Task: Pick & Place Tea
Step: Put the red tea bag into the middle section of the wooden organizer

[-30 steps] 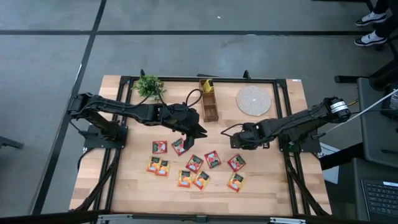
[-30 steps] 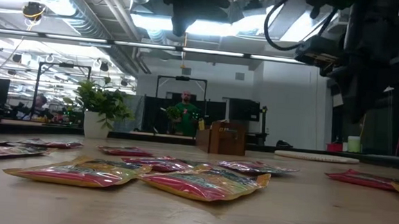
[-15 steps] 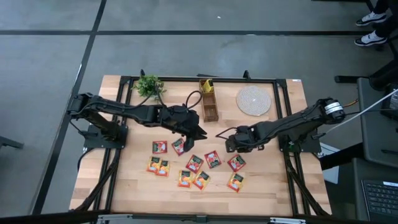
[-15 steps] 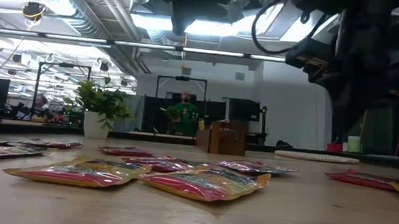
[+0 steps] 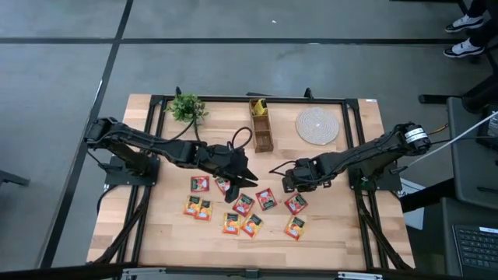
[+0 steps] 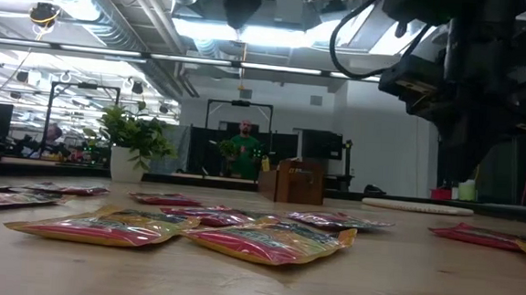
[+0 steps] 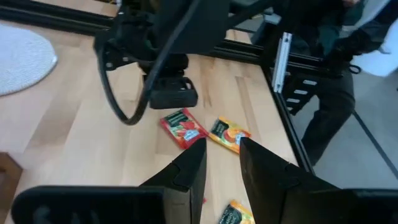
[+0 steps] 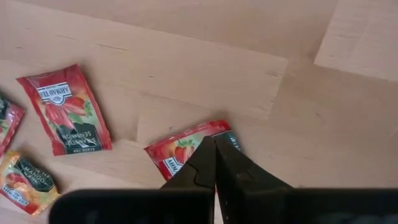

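The tea sachets [image 5: 244,205] lie scattered flat across the front half of the wooden desk [image 5: 342,233], red and orange ones mixed, only a yellow packet already in the box. Behind them stand a small wooden box [image 5: 261,131], a potted plant [image 5: 186,106] and a round woven mat [image 5: 317,125]; the box looks the likely place for the tea, though that is a guess.

The left claw [image 5: 236,185] hangs over the back edge of the scatter with its fingers [image 7: 188,168] narrowly parted and nothing between them, not lined up to descend on a sachet.

The right claw [image 5: 286,180] is pinched fully shut and empty, poised above a red strawberry sachet [image 8: 180,152] at the right side of the pile. It would have to spread its fingers before it could grasp that sachet.
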Action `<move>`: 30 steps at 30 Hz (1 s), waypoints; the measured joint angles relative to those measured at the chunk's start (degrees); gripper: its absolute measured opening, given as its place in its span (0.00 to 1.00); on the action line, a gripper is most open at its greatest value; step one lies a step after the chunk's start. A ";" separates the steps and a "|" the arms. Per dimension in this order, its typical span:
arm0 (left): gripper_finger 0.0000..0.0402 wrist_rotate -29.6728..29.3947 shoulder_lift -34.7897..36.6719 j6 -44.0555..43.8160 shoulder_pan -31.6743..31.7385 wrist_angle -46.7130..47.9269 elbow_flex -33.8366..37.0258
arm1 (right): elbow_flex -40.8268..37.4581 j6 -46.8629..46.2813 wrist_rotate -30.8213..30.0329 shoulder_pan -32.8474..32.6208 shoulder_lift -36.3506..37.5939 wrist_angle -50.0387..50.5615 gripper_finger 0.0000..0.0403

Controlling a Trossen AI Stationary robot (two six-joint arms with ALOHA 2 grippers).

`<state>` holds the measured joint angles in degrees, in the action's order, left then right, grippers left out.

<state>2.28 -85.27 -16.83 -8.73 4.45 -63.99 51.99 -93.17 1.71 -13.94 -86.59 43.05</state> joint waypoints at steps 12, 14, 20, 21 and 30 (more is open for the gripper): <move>0.23 -0.94 0.00 -1.91 -0.62 0.04 0.00 | 0.00 -5.33 1.45 -9.39 0.00 -0.01 0.01; 0.23 -1.07 0.00 -1.51 -0.61 0.04 0.00 | 0.00 -6.39 1.45 -10.57 0.00 0.45 0.01; 0.23 -1.08 0.00 0.00 -0.59 0.04 0.00 | -0.06 -8.91 1.54 -12.94 0.00 1.50 0.01; 0.23 -1.13 0.00 0.01 -0.57 0.04 0.00 | -0.25 -9.61 1.54 -13.13 -0.01 1.23 0.01; 0.23 -1.27 0.00 0.55 -0.55 0.07 0.00 | -7.43 -13.19 2.55 -13.70 -0.13 -9.83 0.00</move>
<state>1.02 -85.27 -16.27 -9.28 4.51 -63.99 44.56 -106.36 4.26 -27.64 -86.72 33.22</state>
